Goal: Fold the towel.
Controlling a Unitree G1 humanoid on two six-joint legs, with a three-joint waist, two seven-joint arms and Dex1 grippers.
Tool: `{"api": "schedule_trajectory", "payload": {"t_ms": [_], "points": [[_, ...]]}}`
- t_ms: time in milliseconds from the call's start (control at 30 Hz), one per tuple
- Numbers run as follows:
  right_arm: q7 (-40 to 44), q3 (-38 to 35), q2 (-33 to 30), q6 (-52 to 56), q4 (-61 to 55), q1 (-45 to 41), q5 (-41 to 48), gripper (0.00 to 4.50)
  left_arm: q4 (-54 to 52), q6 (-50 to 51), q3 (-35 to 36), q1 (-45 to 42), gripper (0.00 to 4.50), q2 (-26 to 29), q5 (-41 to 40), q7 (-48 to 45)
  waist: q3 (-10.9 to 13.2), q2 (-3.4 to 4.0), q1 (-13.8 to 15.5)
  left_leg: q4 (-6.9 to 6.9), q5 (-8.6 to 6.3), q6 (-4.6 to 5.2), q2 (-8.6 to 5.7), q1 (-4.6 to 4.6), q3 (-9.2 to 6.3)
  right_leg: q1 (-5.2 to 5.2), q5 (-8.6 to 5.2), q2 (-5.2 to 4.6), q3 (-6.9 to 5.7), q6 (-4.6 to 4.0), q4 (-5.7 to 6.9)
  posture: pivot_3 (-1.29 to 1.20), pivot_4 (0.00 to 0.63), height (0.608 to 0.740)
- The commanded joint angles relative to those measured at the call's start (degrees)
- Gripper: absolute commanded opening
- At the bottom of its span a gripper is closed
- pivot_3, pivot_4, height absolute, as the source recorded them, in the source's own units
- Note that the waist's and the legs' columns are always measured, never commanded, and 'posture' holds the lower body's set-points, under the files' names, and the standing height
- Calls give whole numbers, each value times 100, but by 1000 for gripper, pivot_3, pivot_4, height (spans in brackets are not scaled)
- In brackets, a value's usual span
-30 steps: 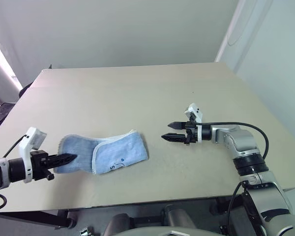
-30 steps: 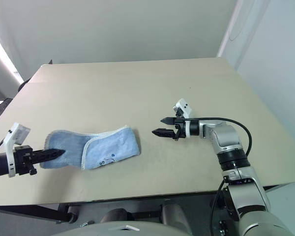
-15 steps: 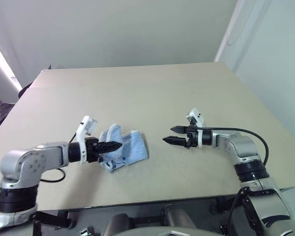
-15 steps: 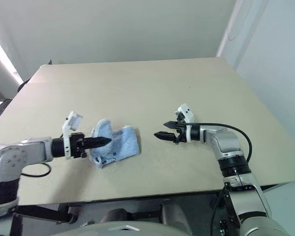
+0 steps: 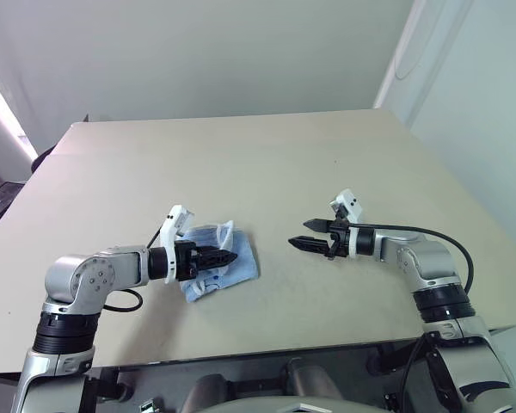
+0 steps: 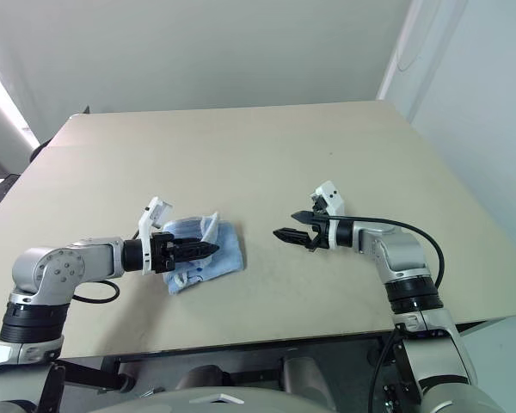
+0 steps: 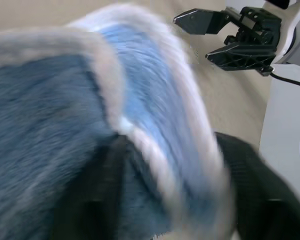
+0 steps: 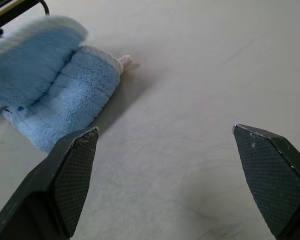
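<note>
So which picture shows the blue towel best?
The left eye view: the whole towel lies bunched on the table at the left gripper. The right wrist view shows it from the side, partly cut off. The left wrist view is too close and blurry.

- Arms: silver-grey rounded segments, black bands at the joints.
- left gripper (image 5: 226,256), right gripper (image 5: 297,235): two black pointed fingers each, textured pads.
- White camera blocks on wrists.
- Black cables loop beside forearms.

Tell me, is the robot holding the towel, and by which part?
It cannot be told: the left gripper sits at the towel's folded-over, white-edged end, but a grip is unclear. The right gripper is open, holding nothing.
</note>
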Motion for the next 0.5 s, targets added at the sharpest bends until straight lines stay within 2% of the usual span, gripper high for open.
{"api": "schedule_trajectory", "payload": {"t_ms": [33, 167, 300, 500], "points": [[-37, -104, 46, -116, 23, -175, 42, 4500, -254, -181, 223, -8, 3562, 28, -177, -184, 0, 0, -1, 0, 0, 0, 0, 0, 0, 0, 0, 0, 0, 0, 0, 0, 0, 740], [-57, -84, 89, -130, 67, -213, 43, 4500, -808, -382, 360, 203, 3562, 209, -294, -377, 0, 0, -6, -1, 0, 0, 0, 0, 1, 0, 0, 0, 2, 0, -1, 0, 0, 740], [-82, -88, 145, -147, 130, -242, 50, 4500, -1246, -1008, 567, 441, 3562, 412, -71, -470, 0, -1, 1, 0, 0, 0, 1, 1, 1, 0, -5, 0, 4, -9, 1, 0, 0, 740], [-167, -175, 241, -235, 134, -200, 85, 4500, -837, -2689, 848, 519, 3562, 207, 638, -547, 0, -1, 23, 3, 0, 0, 0, 7, 4, 5, -10, -1, 3, -17, 2, 0, 0, 740]]}}
